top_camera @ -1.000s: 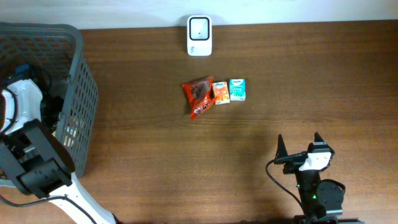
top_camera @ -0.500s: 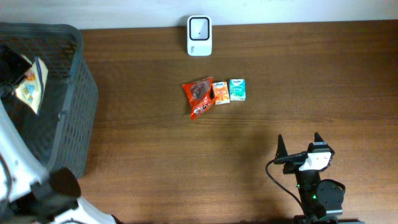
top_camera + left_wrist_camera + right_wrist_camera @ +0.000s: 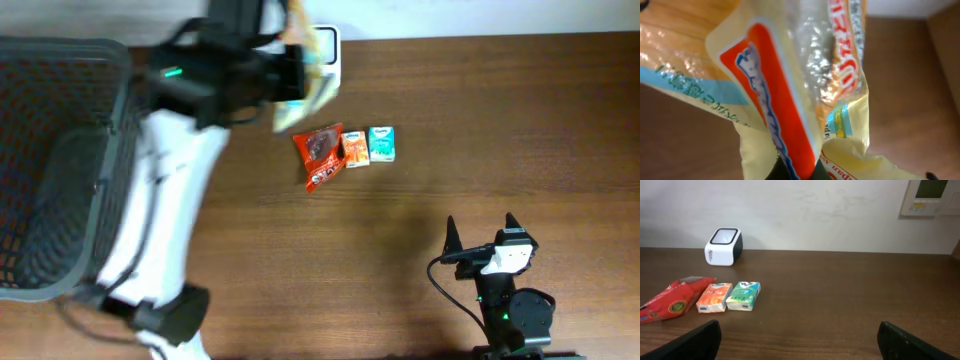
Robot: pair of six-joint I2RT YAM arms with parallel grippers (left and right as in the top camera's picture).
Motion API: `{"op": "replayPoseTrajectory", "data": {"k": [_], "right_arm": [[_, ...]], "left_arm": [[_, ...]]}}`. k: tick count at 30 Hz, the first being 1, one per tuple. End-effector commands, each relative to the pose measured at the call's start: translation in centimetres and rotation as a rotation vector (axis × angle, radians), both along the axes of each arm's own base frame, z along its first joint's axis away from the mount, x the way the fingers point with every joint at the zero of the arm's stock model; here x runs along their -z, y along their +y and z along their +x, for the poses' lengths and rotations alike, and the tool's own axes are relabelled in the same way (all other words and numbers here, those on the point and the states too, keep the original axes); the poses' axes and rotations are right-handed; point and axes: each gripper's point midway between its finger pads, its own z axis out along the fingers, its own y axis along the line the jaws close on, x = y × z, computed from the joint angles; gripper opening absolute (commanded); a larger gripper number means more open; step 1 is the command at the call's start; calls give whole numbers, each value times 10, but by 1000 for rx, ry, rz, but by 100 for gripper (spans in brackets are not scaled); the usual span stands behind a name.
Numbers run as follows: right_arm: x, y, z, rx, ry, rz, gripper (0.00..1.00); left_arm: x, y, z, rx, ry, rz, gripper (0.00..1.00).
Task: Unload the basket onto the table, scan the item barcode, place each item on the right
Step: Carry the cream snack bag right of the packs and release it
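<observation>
Left arm (image 3: 170,190) white, black-jointed — right arm (image 3: 515,310) black, cabled.

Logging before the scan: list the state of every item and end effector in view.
left end effector, shut on yellow snack bag, raised near scanner
right end effector, open, holding nothing
scanner, upright
red packet, lying flat
orange pack, lying flat
teal pack, lying flat
basket, upright

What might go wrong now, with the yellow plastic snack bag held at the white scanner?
1. The glossy yellow plastic snack bag hangs crumpled from the shut left gripper, so its barcode may stay hidden from the white scanner.
2. Gripped near one edge, it might slip and land on the red packet.
</observation>
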Motion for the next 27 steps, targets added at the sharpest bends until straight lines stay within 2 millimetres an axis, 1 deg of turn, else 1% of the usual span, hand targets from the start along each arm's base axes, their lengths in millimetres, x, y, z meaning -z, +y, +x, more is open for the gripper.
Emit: {"op": "replayPoseTrajectory", "data": {"k": [1,2,4,5,9,11,15,17,19,20,21,22,24,25,26,27], "right_arm": [[3,-2,0,10,5,-7,98],[3,-2,0,10,5,-7,98],[3,-2,0,10,5,-7,98],[3,-2,0,10,5,-7,99],[3,-2,0,10,5,-7,98],[3,-2,0,10,5,-7,98],[3,-2,0,10,5,-7,98],[3,-2,0,10,5,-7,98],[3,-2,0,10,5,-7,98],[3,-2,0,10,5,-7,98],[3,-2,0,10,5,-7,98],[3,-2,0,10,5,-7,98],[3,-2,0,10,5,-7,98],[3,-2,0,11,5,-7,99],[3,-2,0,10,5,-7,98],[3,-2,0,10,5,-7,99]], "left_arm": [[51,-68,13,126,40,28,0],[70,-90,17,158,50,35,0],[99,-120,21,202,65,45,0],[121,-141,21,224,87,48,0],[165,-193,10,313,104,48,0],[185,-212,2,346,118,59,0],[202,-229,-12,340,161,52,0],[213,-230,-11,340,178,63,0],[233,-229,-11,337,204,84,0],[249,-230,-11,329,232,96,0],[258,-230,-11,326,245,103,2],[260,-229,-12,324,250,106,13],[259,-229,-10,323,247,103,73],[254,-229,-8,322,241,96,78],[247,-229,-6,321,232,90,78],[230,-227,-2,320,213,81,80]]}}
